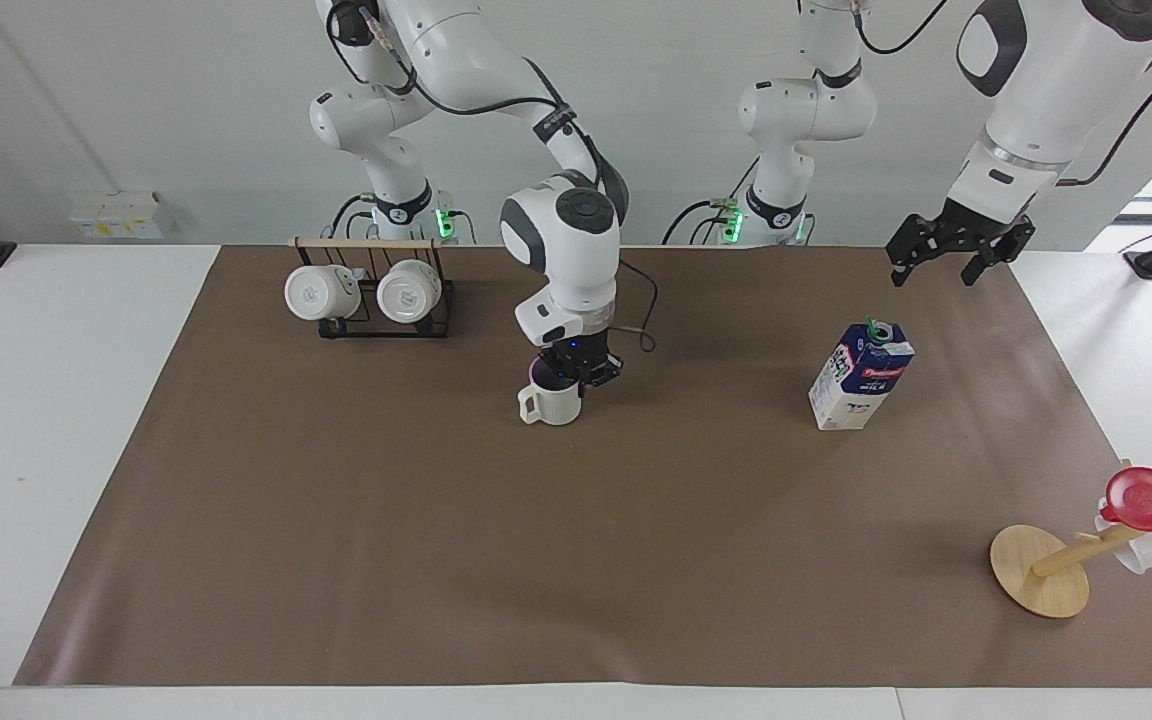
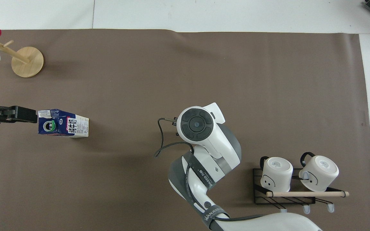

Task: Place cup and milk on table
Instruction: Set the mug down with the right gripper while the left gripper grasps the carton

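Brown mat: a wide paper-like sheet (image 1: 436,560) is spread over the white worktop (image 1: 46,400); bare white margins are left at both ends and along the edge farthest from the robots.
Hidden: in the overhead view the cup and the right hand are covered completely by the right arm's wrist; the left hand (image 2: 21,114) is shown there almost whole, with part of the white arm, reaching to the milk carton's edge.
Cut off: the red cup (image 1: 1151,498) and a white mug on the tilted wooden stand (image 1: 1041,570) are partly lost at the frame edge.
Right hand: the right hand (image 1: 576,375) is closed on the rim of the cup (image 1: 551,402), one finger inside the dark interior; the cup is upright with its base on or just above the mat, which of the two cannot be told.
Left hand: the left hand (image 1: 946,260) is spread wide, nothing held, raised over the mat above the milk.
Milk: the carton (image 1: 861,375) is set upright on the mat toward the left arm's end, well apart from the cup.
Rack: two white mugs (image 1: 364,292) are hung on a black rack near the right arm's base.
Open room: a broad bare stretch of mat is left between cup and milk, and from both to the edge farthest from the robots.
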Controlling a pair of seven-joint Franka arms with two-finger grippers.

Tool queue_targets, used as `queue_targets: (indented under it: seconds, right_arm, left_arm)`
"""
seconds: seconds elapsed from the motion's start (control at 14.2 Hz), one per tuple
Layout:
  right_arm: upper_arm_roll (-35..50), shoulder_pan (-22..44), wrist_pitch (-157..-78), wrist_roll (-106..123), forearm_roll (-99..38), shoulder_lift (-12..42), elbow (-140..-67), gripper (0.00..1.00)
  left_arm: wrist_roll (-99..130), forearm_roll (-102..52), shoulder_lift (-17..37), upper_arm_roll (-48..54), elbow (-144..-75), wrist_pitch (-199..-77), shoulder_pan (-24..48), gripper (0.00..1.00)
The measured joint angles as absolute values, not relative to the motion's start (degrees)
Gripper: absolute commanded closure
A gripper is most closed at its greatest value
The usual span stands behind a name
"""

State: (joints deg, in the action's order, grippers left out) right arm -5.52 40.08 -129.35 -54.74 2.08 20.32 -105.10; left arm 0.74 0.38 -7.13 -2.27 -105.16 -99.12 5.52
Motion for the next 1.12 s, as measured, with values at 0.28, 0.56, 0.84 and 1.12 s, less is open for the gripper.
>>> queue_targets:
  seconds: [0.28, 0.56, 0.84, 1.12]
  right_arm:
    - [-5.51, 40.10, -129.30, -53.98, 2.23, 20.32, -105.18, 0.00]
    - [-5.59, 39.99, -129.30, -51.91, 2.30, 20.02, -105.31, 0.00]
    - [-5.75, 37.88, -126.82, -47.94, 2.30, 14.62, -104.93, 0.00]
    - [-5.82, 34.95, -119.63, -42.23, 2.30, 6.96, -104.87, 0.00]
  left_arm:
    - [0.86, 0.38, -7.22, -1.50, -108.43, -103.00, 5.82, 0.00]
    - [3.05, 0.38, -8.17, -1.13, -112.88, -108.55, 8.04, 0.00]
    - [3.47, 0.42, -8.95, -1.04, -115.08, -111.58, 8.80, 0.00]
    - [3.47, 0.84, -9.02, -1.06, -117.41, -114.90, 8.80, 0.00]
